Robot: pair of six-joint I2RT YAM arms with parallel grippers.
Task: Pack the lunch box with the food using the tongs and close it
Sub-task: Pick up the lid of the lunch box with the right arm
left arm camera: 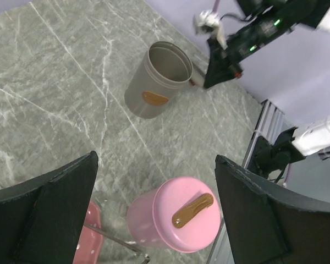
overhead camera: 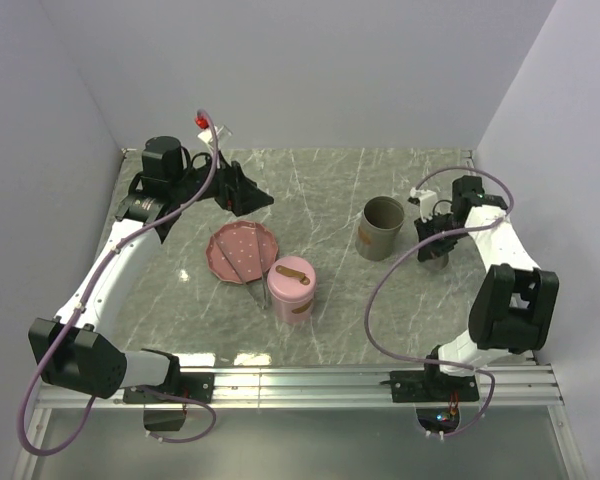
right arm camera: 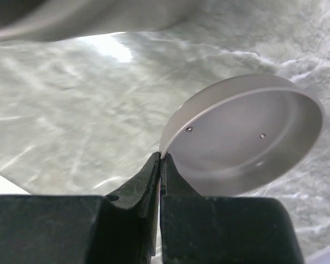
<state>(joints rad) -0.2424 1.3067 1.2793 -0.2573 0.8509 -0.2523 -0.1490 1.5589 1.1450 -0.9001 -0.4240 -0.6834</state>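
Right gripper [right arm camera: 160, 160] pinches grey lid [right arm camera: 247, 140] at rim. Left gripper [left arm camera: 155, 159] spread wide over lidded pink can [left arm camera: 173, 217]; grey can [left arm camera: 148, 91] open.

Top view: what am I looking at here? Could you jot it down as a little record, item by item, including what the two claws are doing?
pink plate: left of centre, tongs lying across it
pink tub: lid on, beside the plate
grey tub: upright, open, no lid
grey lid: held by its rim, hollow side facing the wrist camera
left gripper: open, empty, above the table
right gripper: shut on the grey lid's rim
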